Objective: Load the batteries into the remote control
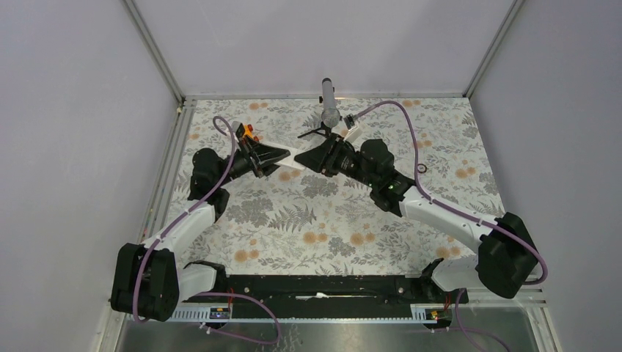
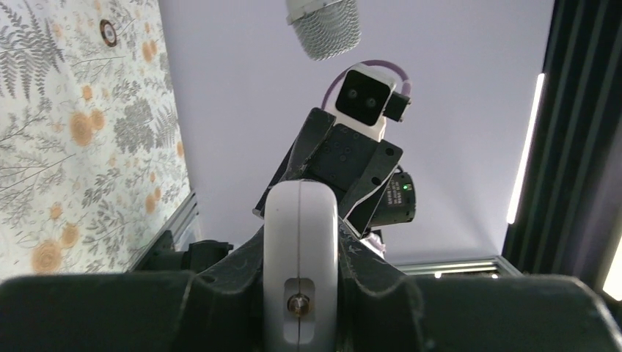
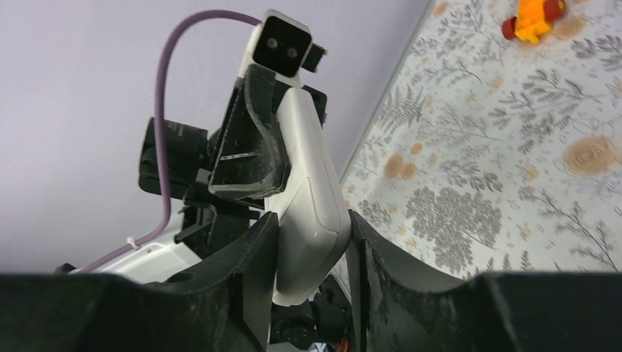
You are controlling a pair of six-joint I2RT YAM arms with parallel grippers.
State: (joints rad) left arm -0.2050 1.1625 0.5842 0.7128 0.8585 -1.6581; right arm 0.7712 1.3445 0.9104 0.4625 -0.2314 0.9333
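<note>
The white remote control (image 1: pixel 295 156) is held off the table between both grippers, near the back middle. My left gripper (image 1: pixel 282 155) is shut on its left end. My right gripper (image 1: pixel 309 156) is closing on its right end. In the left wrist view the remote (image 2: pixel 301 220) shows end-on, clamped between my left gripper's (image 2: pixel 301 246) fingers. In the right wrist view the remote (image 3: pixel 312 183) runs from my right gripper (image 3: pixel 312 238) to the left gripper beyond. The batteries are not in view.
A chunky orange toy piece (image 1: pixel 251 132) lies on the floral cloth behind the left gripper; it also shows in the right wrist view (image 3: pixel 533 18). A microphone (image 1: pixel 329 110) on a small stand is at the back middle. Walls enclose the table.
</note>
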